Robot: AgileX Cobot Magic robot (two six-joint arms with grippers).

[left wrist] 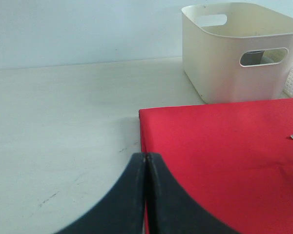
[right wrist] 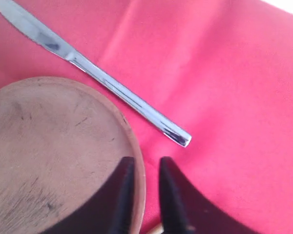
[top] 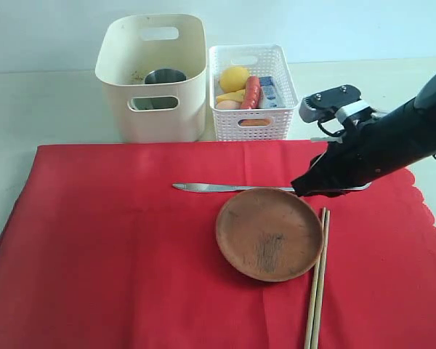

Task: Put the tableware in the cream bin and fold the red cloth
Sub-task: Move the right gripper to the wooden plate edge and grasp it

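Right beside the plate (top: 269, 234), silver knife (top: 232, 188) and chopsticks (top: 317, 291)

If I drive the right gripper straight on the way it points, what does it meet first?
Most likely the wooden plate, at its rim: the right gripper, jaws slightly parted, straddles it, one side over the plate, the other over the red cloth. The knife lies off that line. Height unclear.

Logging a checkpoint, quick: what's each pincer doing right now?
Left pincer: closed, empty.
Right pincer: slightly open, straddling the rim of the wooden plate.
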